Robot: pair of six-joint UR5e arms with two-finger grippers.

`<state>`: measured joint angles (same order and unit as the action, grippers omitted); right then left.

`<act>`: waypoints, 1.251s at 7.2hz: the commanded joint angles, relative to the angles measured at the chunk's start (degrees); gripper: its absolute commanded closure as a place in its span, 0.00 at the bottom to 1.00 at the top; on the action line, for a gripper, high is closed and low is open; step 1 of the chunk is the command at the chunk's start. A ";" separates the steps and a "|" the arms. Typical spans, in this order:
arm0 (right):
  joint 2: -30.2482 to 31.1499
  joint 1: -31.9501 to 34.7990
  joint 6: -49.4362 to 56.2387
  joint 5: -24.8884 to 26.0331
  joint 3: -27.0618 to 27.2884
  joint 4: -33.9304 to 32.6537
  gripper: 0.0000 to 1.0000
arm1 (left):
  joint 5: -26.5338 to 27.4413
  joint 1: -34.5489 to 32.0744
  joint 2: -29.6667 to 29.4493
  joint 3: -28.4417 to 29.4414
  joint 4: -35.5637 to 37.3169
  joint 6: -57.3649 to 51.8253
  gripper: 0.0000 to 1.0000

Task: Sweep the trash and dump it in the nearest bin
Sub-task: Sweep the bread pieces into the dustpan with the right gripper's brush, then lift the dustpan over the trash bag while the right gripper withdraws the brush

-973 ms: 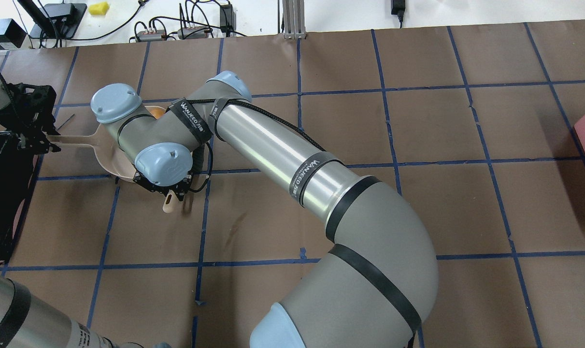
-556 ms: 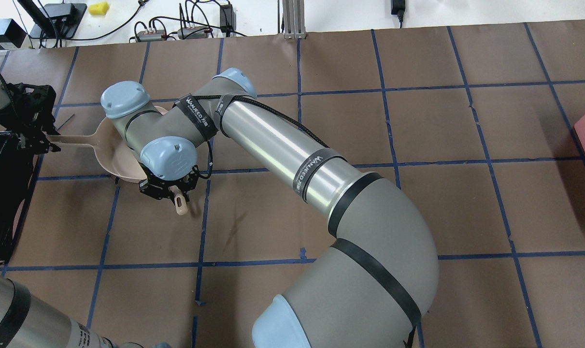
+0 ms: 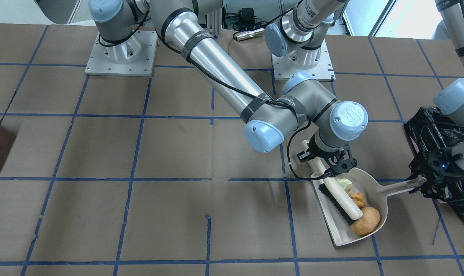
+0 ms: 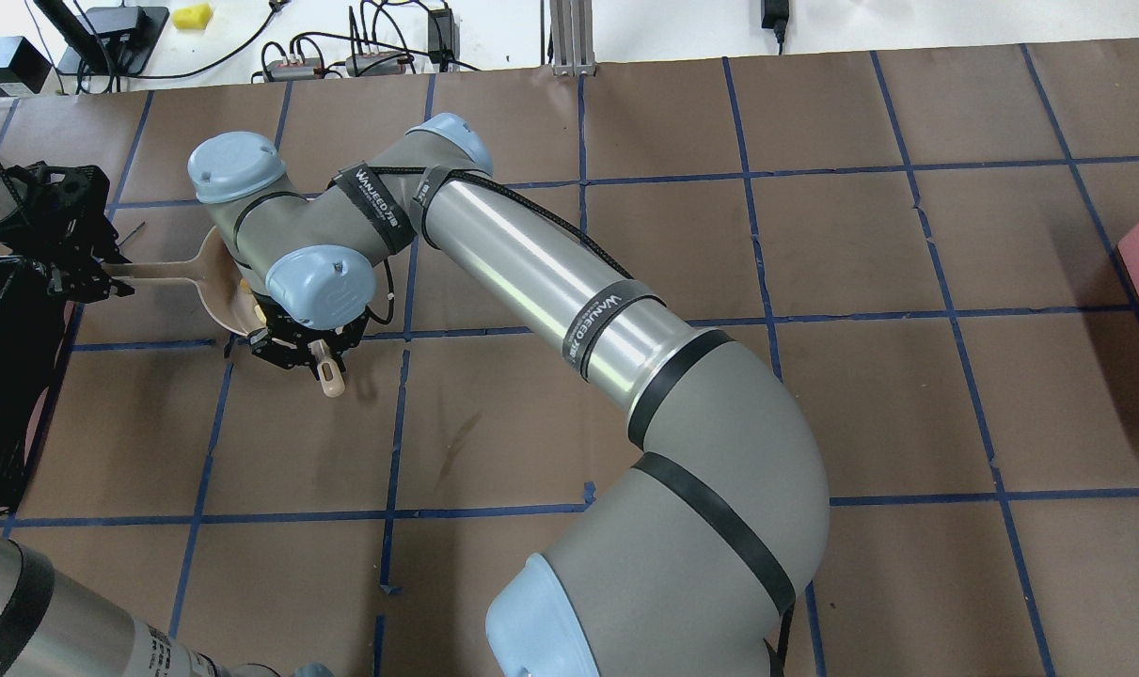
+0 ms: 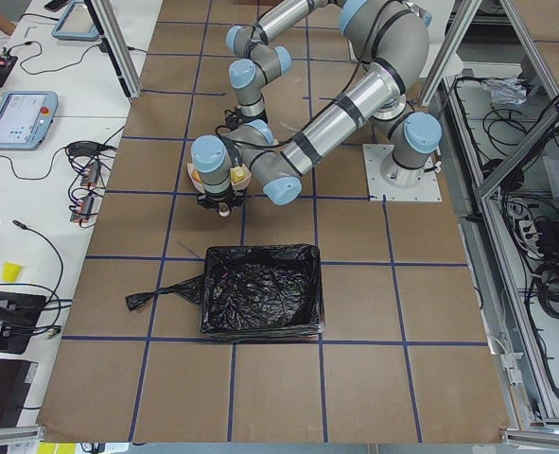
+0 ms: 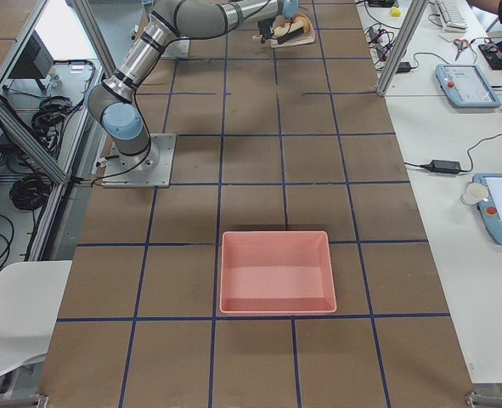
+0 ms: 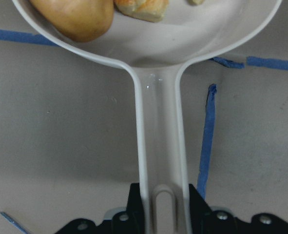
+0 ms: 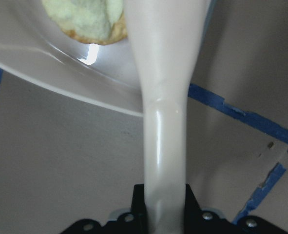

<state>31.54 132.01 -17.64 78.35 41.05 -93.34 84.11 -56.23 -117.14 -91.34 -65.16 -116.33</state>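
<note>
In the front-facing view we count three bits of trash, all inside the dustpan (image 3: 371, 188). The potato-like oval (image 3: 345, 184) lies at the dustpan's back wall, the bread chunk (image 3: 357, 198) is in the middle, and the apple-core bit (image 3: 365, 226) is beside the brush. The right gripper (image 3: 331, 172) pinches the brush (image 3: 343, 199), which lies across the dustpan. The left gripper (image 3: 421, 183) is clamped on the dustpan's handle. The bin (image 3: 427, 126) stands just beyond that handle, cut off by the frame edge. A joint cap (image 3: 348, 113) reads "UR".

From overhead we read "WANJEED" on two straps (image 4: 373, 202). The right arm (image 4: 531, 273) hides most of the dustpan and all the trash.

From the left end we see one bin whole, near the dustpan; the grippers are too small to judge. From the right end, one pink tray (image 6: 276, 272) lies well apart from the dustpan.

The left wrist camera shows the left gripper closed on the dustpan's handle, with the potato-like oval and bread chunk cut off above. The right wrist camera shows the brush handle gripped and the apple-core bit half cropped.
</note>
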 commanded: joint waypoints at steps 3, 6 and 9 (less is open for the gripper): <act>10.00 -2.98 -14.73 -0.22 9.19 9.75 0.95 | -2.19 0.24 0.15 -0.42 -0.23 0.13 0.96; 24.38 -5.79 -16.06 0.57 34.60 3.54 0.97 | -2.80 1.63 0.33 0.10 -2.50 1.53 0.96; 45.05 -10.35 -14.18 2.95 69.24 -20.14 0.97 | -9.99 6.91 2.24 1.43 -7.61 6.18 0.96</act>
<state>68.64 123.62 -32.60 80.76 96.42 -103.35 76.80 -50.95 -116.33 -90.16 -71.21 -112.41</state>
